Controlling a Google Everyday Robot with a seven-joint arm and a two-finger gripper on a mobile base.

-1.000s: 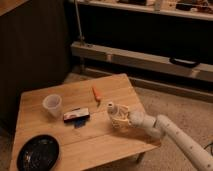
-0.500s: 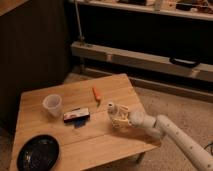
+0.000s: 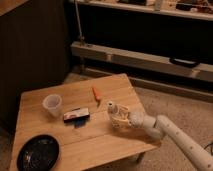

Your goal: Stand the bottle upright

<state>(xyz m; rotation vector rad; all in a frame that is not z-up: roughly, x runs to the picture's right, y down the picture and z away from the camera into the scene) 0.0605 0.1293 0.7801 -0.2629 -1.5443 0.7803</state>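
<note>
A small pale bottle point(image 3: 113, 110) with a whitish cap stands roughly upright on the right part of the wooden table point(image 3: 60, 135). My gripper point(image 3: 119, 119) is right at the bottle, on its right side, with the white arm reaching in from the lower right. The bottle's lower body is partly hidden by the gripper.
A translucent plastic cup point(image 3: 52, 105) stands at the table's left. A dark flat packet point(image 3: 76, 115) lies in the middle. A small orange object point(image 3: 96, 93) lies toward the back. A black bowl point(image 3: 38, 153) sits at the front left corner. A metal rail and shelving stand behind the table.
</note>
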